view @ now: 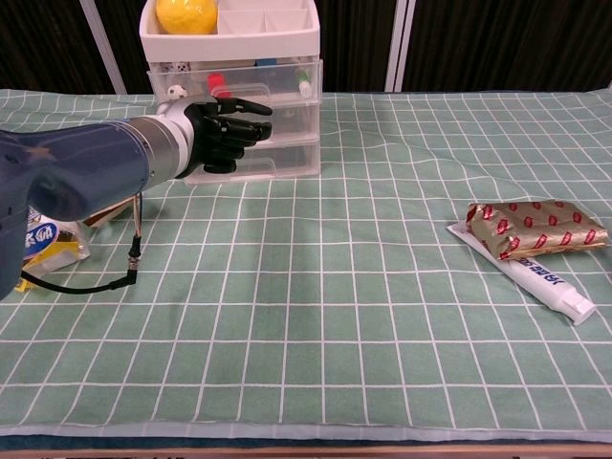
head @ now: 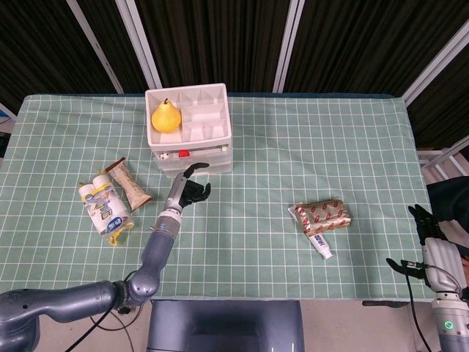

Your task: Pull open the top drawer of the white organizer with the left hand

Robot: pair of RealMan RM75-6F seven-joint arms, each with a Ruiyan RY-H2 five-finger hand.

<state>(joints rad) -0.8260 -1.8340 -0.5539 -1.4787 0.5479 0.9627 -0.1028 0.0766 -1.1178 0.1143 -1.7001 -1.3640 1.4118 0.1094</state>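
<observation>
The white organizer (head: 189, 121) stands at the back of the table, a yellow pear (head: 165, 115) in its top tray. Its top drawer (view: 277, 76) is slid out a little toward me, and small items show inside: a die, something red, a green-capped piece. My left hand (view: 222, 129) is right at the organizer's front, fingers curled, with one fingertip hooked under the top drawer's front edge. In the head view the left hand (head: 189, 192) sits just in front of the drawer stack. My right hand (head: 429, 238) hangs beyond the table's right front corner, fingers apart, holding nothing.
A red-and-gold foil packet (view: 535, 228) and a white tube (view: 545, 277) lie at the right. A pack of small bottles (head: 104, 205) and a brown wrapped bar (head: 132, 187) lie left of my left arm. A black cable (view: 134, 258) dangles from the forearm.
</observation>
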